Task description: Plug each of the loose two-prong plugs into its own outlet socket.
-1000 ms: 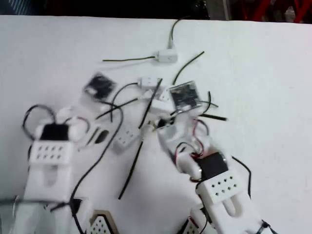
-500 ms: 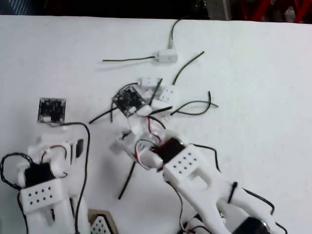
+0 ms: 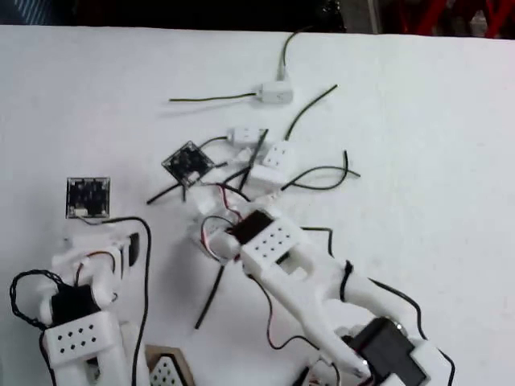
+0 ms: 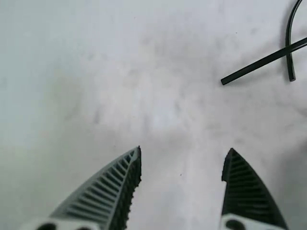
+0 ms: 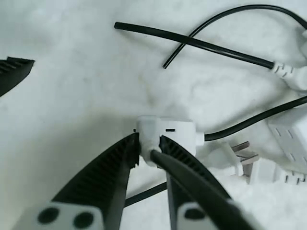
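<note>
Pinches a white plug between the fingers of the right tool (image 5: 148, 140), which are drawn in narrow over a white socket block, at the end away from the block's black cord (image 5: 254, 120). Rests that block flat on the white counter (image 5: 72, 120), slot face up.

Has a white two-prong plug (image 5: 225, 162) lying just beside that block, prongs bare and pointing at a second socket block (image 5: 288, 136) near the picture's edge, not seated in it. Shows, farther out, a straight black lead (image 5: 192, 42) crossed by a curved one (image 5: 225, 14), the straight one running into a white moulded end (image 5: 288, 72); cannot tell whether that is a plug or a socket.

Places the right arm (image 3: 273, 245), seen from above, near the middle of the counter, just below a knot of cords. Finds there a near white block (image 3: 276, 154) and a smaller one (image 3: 245, 135) close together, and a far white block (image 3: 275, 93) well apart toward the back edge, with thin leads trailing off both ends.

Spreads the left tool (image 4: 184, 151) wide, gripping nothing, over bare counter. Catches two black cord ends (image 4: 259, 61) off to one side, near but not touching the fingers. Puts the left arm (image 3: 76, 330) at the lower left of the high view, well apart from the blocks.
</note>
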